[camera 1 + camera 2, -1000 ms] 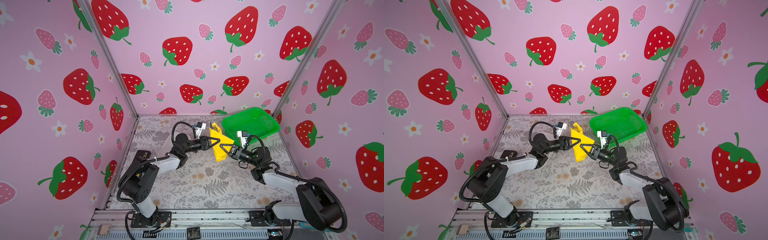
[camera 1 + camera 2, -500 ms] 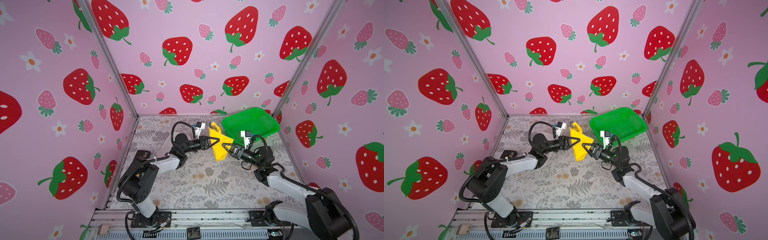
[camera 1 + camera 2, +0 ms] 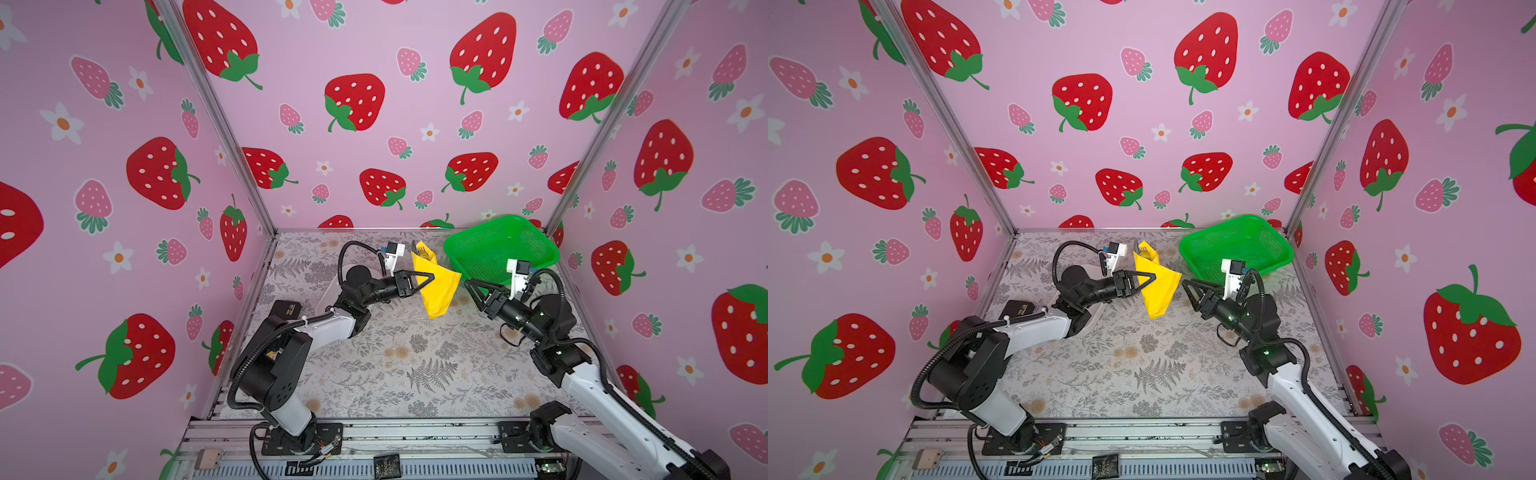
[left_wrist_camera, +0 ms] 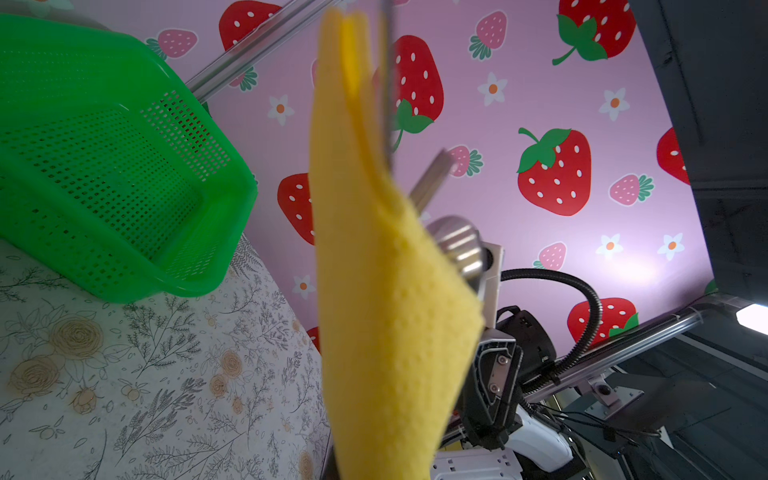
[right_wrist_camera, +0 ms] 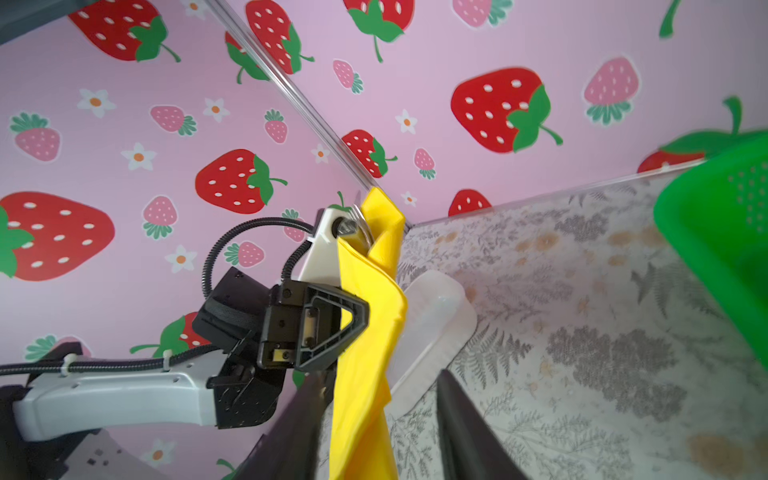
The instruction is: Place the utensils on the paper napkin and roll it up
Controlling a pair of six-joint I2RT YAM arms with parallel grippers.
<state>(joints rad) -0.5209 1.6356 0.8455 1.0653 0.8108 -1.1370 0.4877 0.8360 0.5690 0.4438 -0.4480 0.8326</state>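
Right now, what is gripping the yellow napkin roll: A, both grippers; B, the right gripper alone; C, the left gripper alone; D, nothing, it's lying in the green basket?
C: the left gripper is clamped on the paper napkin, while the right gripper has its jaws open beside it.

Above the rear middle of the floral-patterned desk (image 3: 395, 365), the folded yellow paper napkin (image 3: 436, 291) hangs from the left claw (image 3: 432, 275) on its left, with the silver-headed utensils (image 3: 422, 250) inside it, the right claw (image 3: 471, 291) just beside it on the right, and the green plastic mesh basket (image 3: 498, 245) behind that.
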